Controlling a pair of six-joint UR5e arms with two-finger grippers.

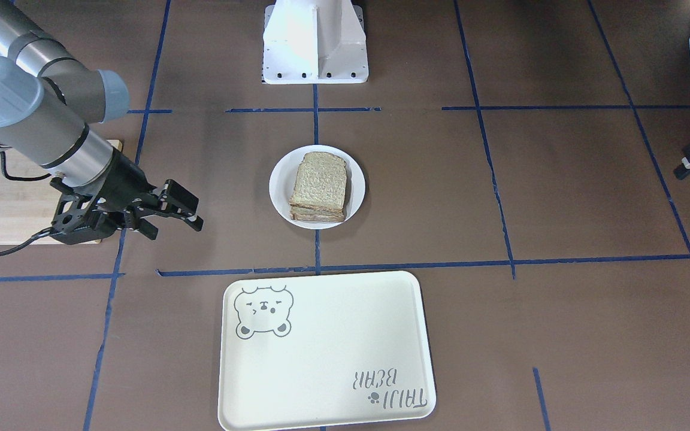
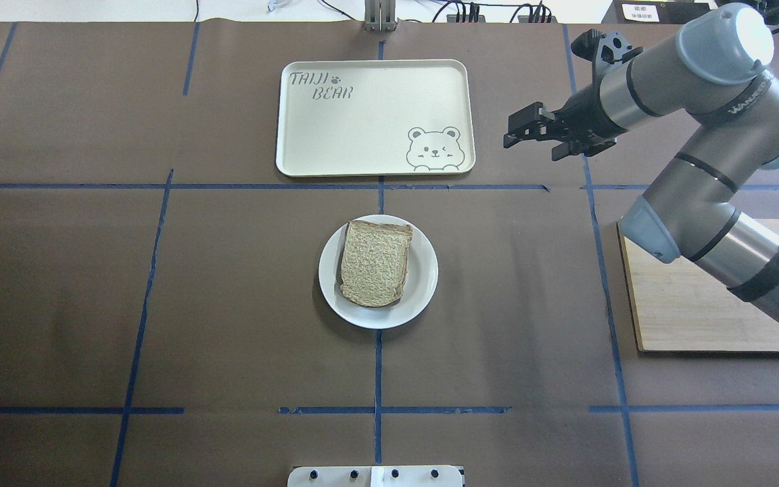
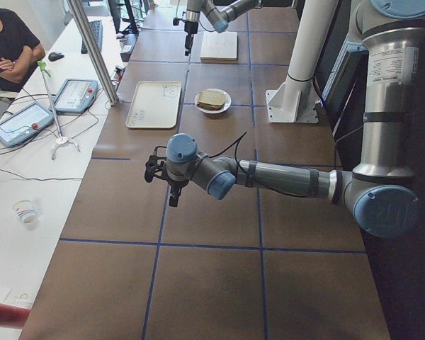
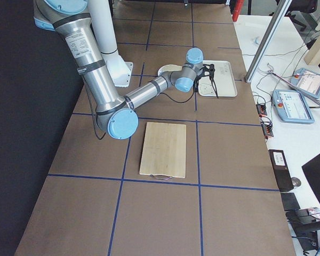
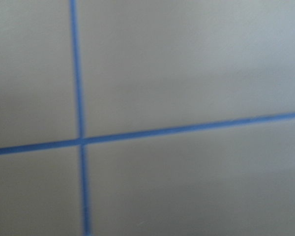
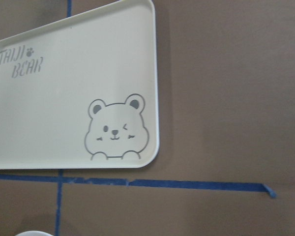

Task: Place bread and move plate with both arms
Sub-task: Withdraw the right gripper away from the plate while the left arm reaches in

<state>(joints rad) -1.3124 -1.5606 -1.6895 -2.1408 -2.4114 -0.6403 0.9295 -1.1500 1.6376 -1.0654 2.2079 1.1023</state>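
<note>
The bread (image 1: 319, 187) lies flat on the small white plate (image 1: 279, 185) at the table's middle; both also show in the overhead view, bread (image 2: 376, 262) on plate (image 2: 423, 277). My right gripper (image 1: 177, 230) hovers open and empty to the plate's side, near the tray's corner in the overhead view (image 2: 531, 145). My left gripper (image 1: 689, 164) is far off on the other side, cut by the frame edge. It is open. The left wrist view shows only brown table and blue tape.
The cream bear tray (image 2: 362, 122) lies beyond the plate and shows in the left part of the right wrist view (image 6: 64, 88). A wooden board (image 2: 694, 304) lies under my right arm. The white pedestal (image 1: 315, 42) stands at the robot's side of the table.
</note>
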